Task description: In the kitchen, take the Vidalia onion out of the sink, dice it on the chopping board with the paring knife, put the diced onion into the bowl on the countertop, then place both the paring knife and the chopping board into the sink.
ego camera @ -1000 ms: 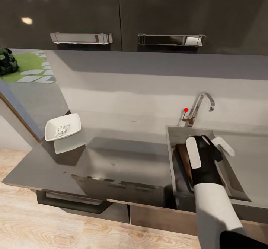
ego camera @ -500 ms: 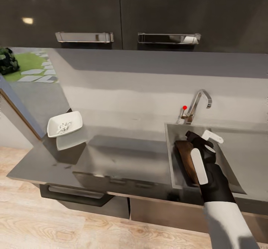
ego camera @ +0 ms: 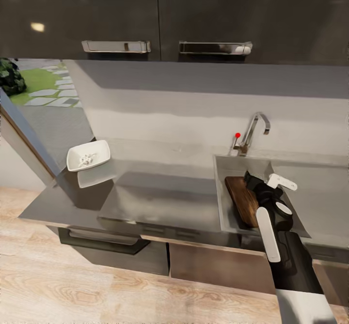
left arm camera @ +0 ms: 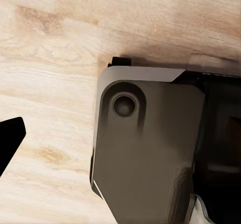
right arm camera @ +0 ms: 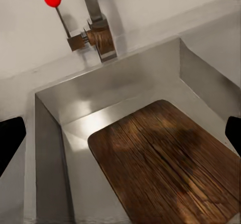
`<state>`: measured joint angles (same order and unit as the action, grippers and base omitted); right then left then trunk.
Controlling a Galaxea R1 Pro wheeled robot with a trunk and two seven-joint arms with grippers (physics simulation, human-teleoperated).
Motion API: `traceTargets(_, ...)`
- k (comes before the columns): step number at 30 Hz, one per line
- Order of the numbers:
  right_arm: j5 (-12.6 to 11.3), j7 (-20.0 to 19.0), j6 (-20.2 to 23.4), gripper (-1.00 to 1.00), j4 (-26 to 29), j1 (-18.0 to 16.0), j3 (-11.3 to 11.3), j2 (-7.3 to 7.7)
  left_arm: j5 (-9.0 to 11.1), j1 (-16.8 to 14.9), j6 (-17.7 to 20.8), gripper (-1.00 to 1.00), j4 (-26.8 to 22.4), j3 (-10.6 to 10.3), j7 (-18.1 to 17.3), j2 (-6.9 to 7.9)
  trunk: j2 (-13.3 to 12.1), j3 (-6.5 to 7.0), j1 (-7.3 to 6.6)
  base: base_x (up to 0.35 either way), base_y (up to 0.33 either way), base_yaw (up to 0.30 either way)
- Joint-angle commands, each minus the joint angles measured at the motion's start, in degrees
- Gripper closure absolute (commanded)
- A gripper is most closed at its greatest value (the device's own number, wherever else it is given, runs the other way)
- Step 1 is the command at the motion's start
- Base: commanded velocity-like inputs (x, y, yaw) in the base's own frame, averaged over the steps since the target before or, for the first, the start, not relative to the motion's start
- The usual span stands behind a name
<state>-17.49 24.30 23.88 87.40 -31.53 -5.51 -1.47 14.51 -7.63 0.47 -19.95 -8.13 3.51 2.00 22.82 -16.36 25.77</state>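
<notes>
One dark brown chopping board (ego camera: 242, 199) lies flat inside the sink (ego camera: 220, 195), its wood grain running lengthwise and a rounded corner pointing toward the back wall; from my right wrist camera the chopping board (right arm camera: 168, 166) covers much of the grey basin floor, close under the chrome tap (ego camera: 252, 131) with its red dot. My right end effector (ego camera: 265, 181) hangs just above the board's far end and is released, its two dark fingers spread wide with nothing between them and no contact with the wood that I can see. My right arm reaches forward from the lower right, the forearm sloping up and over the sink's front rim, black wrist and white panels turned upward. Well apart to the left, the white bowl (ego camera: 88, 155) sits on the grey surface (ego camera: 160, 195) near its end, with pale diced bits inside. My left end effector (left arm camera: 9, 141) shows as one dark fingertip over the wooden floor (ego camera: 97, 295); I cannot tell whether it is spread or clenched.
</notes>
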Motion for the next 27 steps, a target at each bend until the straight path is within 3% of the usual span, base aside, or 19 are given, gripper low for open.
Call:
traceTargets(1, -0.47, -0.25, 0.16, -1.00, 0.66, 0.78, -0.03, -0.02, 0.52, -0.01, 0.05, -1.00, -0.09, -0.49, 0.36, 0.06, 0.10, -0.10, 0.01, -0.133, 0.000, 0.000)
traceTargets(8, -0.17, -0.88, -1.44, -1.00, 1.30, 2.81, -0.03, -0.02, 0.52, -0.01, 0.05, -1.00, -0.09, -0.49, 0.36, 0.05, 0.10, -0.10, 0.01, -0.121, 0.000, 0.000)
traceTargets(12, 3.53, -0.95, -2.95, -1.00, 1.36, 3.36, 0.03, -0.16, 0.52, -0.01, 0.05, -1.00, -0.09, -0.49, 0.36, 0.05, 0.10, -0.10, 0.01, -0.108, 0.000, 0.000)
traceTargets(15, 4.80, -1.05, -3.22, -1.00, 1.36, 3.46, 0.05, -0.25, 0.52, -0.01, 0.06, -1.00, -0.09, -0.49, 0.36, 0.08, 0.10, -0.10, 0.01, -0.105, 0.000, 0.000)
traceTargets(27, 5.19, -1.10, -3.24, -1.00, 1.37, 4.10, 0.06, -0.29, 0.52, -0.01, 0.06, -1.00, -0.09, -0.49, 0.36, 0.08, 0.10, -0.10, 0.01, -0.121, 0.000, 0.000)
